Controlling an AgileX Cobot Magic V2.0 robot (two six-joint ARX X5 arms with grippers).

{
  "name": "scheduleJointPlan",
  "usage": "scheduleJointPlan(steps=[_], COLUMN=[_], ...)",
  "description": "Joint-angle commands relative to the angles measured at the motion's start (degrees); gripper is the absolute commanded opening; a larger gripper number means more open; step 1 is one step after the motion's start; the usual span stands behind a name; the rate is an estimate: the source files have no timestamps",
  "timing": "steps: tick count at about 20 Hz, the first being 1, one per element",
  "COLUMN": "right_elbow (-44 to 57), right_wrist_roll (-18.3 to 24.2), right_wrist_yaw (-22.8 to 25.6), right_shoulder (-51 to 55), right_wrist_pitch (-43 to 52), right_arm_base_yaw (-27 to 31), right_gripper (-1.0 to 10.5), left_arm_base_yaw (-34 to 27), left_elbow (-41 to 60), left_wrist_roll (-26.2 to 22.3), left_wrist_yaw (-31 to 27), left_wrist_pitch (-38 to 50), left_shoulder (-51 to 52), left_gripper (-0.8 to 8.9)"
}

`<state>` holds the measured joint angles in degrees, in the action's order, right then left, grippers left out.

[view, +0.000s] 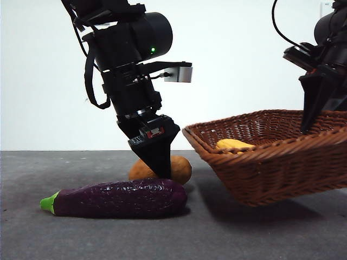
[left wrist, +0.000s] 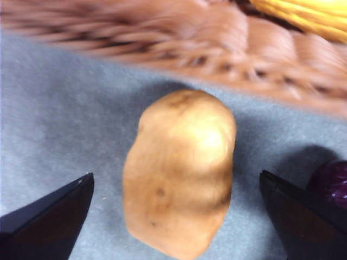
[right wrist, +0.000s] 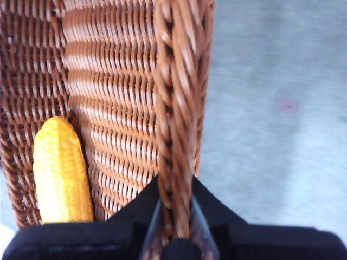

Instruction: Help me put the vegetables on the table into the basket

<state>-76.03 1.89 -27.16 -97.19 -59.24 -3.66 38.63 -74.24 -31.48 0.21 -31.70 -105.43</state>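
Note:
The orange-brown potato (left wrist: 181, 168) lies on the table (left wrist: 65, 124) between the wide-apart jaws of my open left gripper (left wrist: 176, 174). In the front view that gripper (view: 157, 162) hangs low in front of the potato (view: 179, 169), just behind the purple eggplant (view: 119, 199). The eggplant's end (left wrist: 332, 183) shows beside one jaw. My right gripper (right wrist: 176, 216) is shut on the braided rim of the wicker basket (right wrist: 119, 108). The basket (view: 282, 162) is tilted, its right side raised off the table by that gripper (view: 314, 116). The yellow corn (right wrist: 59, 173) (view: 233, 144) lies inside.
The basket's rim (left wrist: 217, 49) runs close to the right of the potato, with the corn (left wrist: 303, 13) past it. Bare grey table (view: 65, 238) stretches in front of and left of the eggplant, and beside the basket (right wrist: 271, 108).

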Motion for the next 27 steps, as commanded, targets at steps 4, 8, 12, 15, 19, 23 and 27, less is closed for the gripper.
scheduleJointPlan(steps=[4,8,12,15,19,23,27], right_elbow=[-1.6,-1.6,-1.6,-1.6,-2.3,-5.6,-9.1], right_wrist_roll=[-0.8,-0.8,-0.8,-0.9,-0.8,-1.8,-1.9], right_wrist_yaw=[-0.9,-0.9,-0.8,1.3,1.7,2.1,2.1], right_shoulder=[0.2,0.3,0.3,0.3,0.4,0.4,0.4], right_wrist_pitch=[-0.3,-0.6,-0.9,-1.2,-2.2,-3.7,-5.9], right_arm_base_yaw=[0.0,0.0,0.0,0.0,0.0,0.0,0.0], right_gripper=[-0.1,-0.1,-0.1,-0.1,-0.1,-0.1,-0.1], left_arm_base_yaw=[-1.3,-2.0,-2.0,-2.0,-2.0,-2.2,-2.3], left_elbow=[0.2,0.2,0.2,0.2,0.2,0.2,0.2], left_wrist_roll=[0.0,0.0,0.0,0.0,0.0,3.8,11.1], left_wrist_yaw=[0.2,0.3,0.2,0.2,-0.2,-0.2,-0.2], left_wrist_pitch=[0.4,0.7,0.9,0.8,-1.1,-1.9,-2.5], left_shoulder=[-1.7,-2.6,-2.6,-2.5,-0.6,4.8,12.0], left_gripper=[5.63,4.65,0.99,-0.09,-0.09,-0.09,-0.09])
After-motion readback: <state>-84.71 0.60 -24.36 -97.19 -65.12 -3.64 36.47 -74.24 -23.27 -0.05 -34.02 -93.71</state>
